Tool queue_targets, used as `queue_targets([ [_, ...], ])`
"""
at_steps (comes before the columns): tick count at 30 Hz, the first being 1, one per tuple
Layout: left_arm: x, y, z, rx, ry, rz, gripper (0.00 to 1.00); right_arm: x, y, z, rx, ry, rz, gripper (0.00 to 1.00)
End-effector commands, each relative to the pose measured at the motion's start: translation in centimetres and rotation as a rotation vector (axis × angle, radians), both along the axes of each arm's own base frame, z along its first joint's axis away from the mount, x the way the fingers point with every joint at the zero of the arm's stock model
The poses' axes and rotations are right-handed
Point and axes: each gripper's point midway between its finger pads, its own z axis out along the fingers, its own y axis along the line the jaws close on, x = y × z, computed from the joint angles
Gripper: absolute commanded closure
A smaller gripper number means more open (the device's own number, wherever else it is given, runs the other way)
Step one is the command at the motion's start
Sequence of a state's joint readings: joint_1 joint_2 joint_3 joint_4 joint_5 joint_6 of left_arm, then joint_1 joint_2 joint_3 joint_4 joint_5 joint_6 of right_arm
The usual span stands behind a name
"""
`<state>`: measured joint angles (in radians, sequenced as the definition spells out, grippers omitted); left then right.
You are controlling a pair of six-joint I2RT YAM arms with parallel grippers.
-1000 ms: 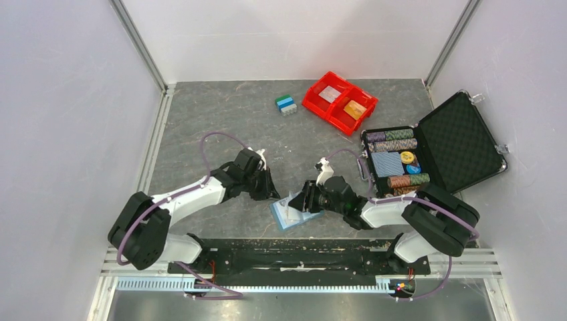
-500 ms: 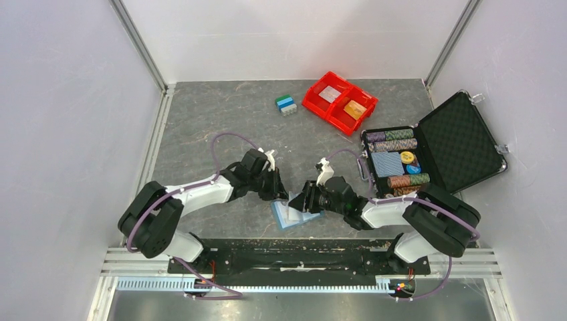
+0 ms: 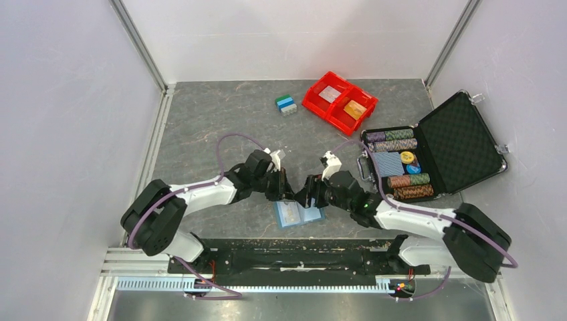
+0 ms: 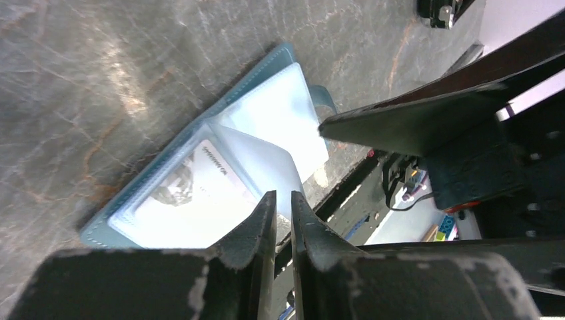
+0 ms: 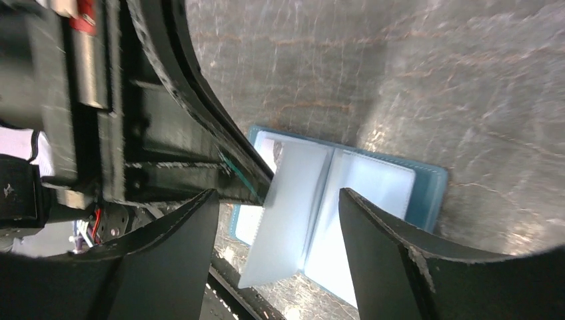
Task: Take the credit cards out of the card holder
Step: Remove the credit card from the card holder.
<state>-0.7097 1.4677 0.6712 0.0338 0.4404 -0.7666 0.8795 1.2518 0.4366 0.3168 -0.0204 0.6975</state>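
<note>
The light-blue card holder (image 3: 309, 215) lies spread open by the table's near edge. A whitish printed credit card (image 4: 193, 193) sits in one of its panels. One clear inner leaf (image 5: 293, 207) stands up from the fold. My left gripper (image 3: 287, 192) is shut to a thin slit, its tips (image 4: 283, 199) at that leaf's edge; nothing shows between them. My right gripper (image 3: 306, 199) is open, its jaws wide on either side of the raised leaf (image 5: 278, 195) without touching it. Two more cards, one whitish (image 3: 329, 94) and one orange (image 3: 354, 109), lie in the red bin (image 3: 314, 100).
An open black case (image 3: 461, 134) with poker chips (image 3: 394, 144) and a blue patterned deck (image 3: 388, 164) stands at the right. Small blue-green blocks (image 3: 285, 104) lie near the bin. The black front rail (image 3: 294, 249) runs just in front of the holder. Walls close in on three sides.
My left gripper has travelled right to the holder. The right gripper's jaws have spread apart and let go of the holder; its arm has swung outward to the right.
</note>
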Motion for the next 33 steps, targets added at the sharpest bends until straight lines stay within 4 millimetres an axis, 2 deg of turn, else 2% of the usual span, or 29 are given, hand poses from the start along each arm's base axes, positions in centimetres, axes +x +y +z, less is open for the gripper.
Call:
queue_targets([
  [1,-0.5,-1.9,1.1,-0.065,0.013,-0.037,0.80,1.7,-2.4,2.7,-0.090,-0.126,-0.071,0.31],
  [5,-0.8,-2.7,0.7,-0.059,0.019,-0.058,0.79,1.5,-3.4,4.4,-0.094,-0.178,-0.077,0.32],
  [8,-0.9,-3.1,0.3,-0.057,0.028,-0.059,0.78,1.1,-3.4,5.6,-0.056,-0.206,-0.057,0.36],
  [15,-0.2,-2.8,0.8,-0.046,-0.010,-0.027,0.77,-0.6,-1.8,6.4,0.060,-0.190,0.032,0.54],
  [21,0.4,-2.8,-0.6,-0.008,-0.014,-0.022,0.76,-1.3,-0.5,7.2,0.133,-0.172,0.080,0.63],
  [25,0.8,-3.3,-1.2,-0.007,-0.009,-0.032,0.76,-1.2,-0.5,7.3,0.128,-0.176,0.079,0.65],
  [28,1.1,-3.5,-1.2,-0.005,-0.011,-0.027,0.75,-1.3,-0.5,6.6,0.115,-0.158,0.079,0.66],
  [33,2.4,-1.7,-0.4,0.031,-0.022,0.051,0.75,-1.8,0.0,5.3,0.102,-0.122,0.104,0.66],
])
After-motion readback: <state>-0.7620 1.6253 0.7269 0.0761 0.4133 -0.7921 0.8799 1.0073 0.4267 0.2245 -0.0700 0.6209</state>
